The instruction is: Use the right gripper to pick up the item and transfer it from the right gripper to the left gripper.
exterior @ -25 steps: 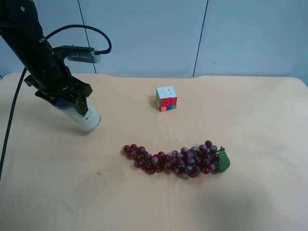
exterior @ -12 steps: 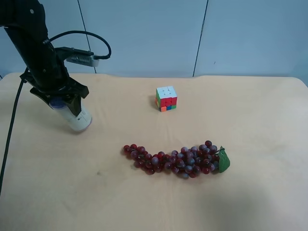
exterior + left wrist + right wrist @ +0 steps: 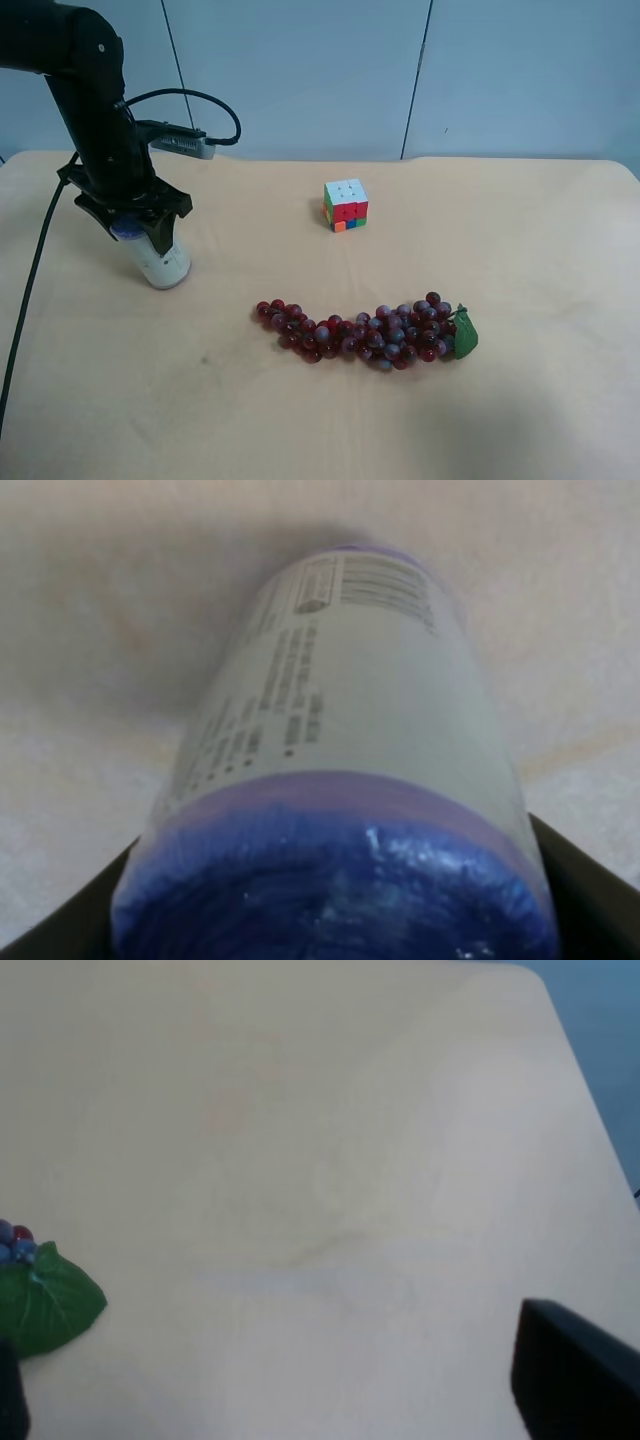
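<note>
Left pincer (image 3: 150,232): clamped on the can (image 3: 160,260) near its purple-blue lid end, jaws pressed to either side (the left wrist view shows the lid filling the space between them, printed text running down the cream body). It is the arm at the exterior high view's left, with the black cable looping off the wrist.

Can: tilted only slightly, lid end up inside the jaws, bottom rim down at the counter (image 3: 520,400). Whether the rim touches the surface or hangs just above it, cannot tell. Position: far-left part of the counter.

Right pincer (image 3: 575,1380): jaws apart, holding nothing. Only dark finger edges show in its own wrist view, over bare counter, with the green leaf (image 3: 45,1300) of the grapes (image 3: 365,335) close by. Not visible in the high view.

Other things: puzzle cube (image 3: 345,205) mid-counter toward the far side; grapes nearer, centre; both well apart from the can.

Progress, as judged: the can sits in the left pincer and the right one is free, so the handover reads as done. Little or nothing left, perhaps setting down or holding.
</note>
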You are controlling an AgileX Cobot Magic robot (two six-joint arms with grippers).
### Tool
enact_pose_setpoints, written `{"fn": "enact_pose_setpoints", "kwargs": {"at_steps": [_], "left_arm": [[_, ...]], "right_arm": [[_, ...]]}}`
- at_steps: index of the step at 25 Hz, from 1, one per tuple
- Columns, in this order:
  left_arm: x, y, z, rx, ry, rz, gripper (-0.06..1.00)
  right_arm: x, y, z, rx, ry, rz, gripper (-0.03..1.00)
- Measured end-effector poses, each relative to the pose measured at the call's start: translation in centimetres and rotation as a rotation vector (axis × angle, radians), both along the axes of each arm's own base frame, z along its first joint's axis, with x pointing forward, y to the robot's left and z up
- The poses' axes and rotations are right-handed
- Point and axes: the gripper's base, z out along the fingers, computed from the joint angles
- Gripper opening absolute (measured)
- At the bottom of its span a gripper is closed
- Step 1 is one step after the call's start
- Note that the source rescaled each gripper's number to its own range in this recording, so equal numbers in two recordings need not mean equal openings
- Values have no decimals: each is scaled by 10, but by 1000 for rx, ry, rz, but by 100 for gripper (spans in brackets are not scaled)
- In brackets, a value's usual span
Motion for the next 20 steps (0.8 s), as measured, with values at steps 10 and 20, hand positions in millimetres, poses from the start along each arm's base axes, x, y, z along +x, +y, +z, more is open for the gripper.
{"fn": "enact_pose_setpoints", "kwargs": {"at_steps": [10,20], "left_arm": [[3,-1,0,-8,-27,0,0],[4,-1,1,-14,-46,0,44]], "right_arm": [[0,0,0,0,0,0,84],[0,0,0,0,0,0,84]]}}
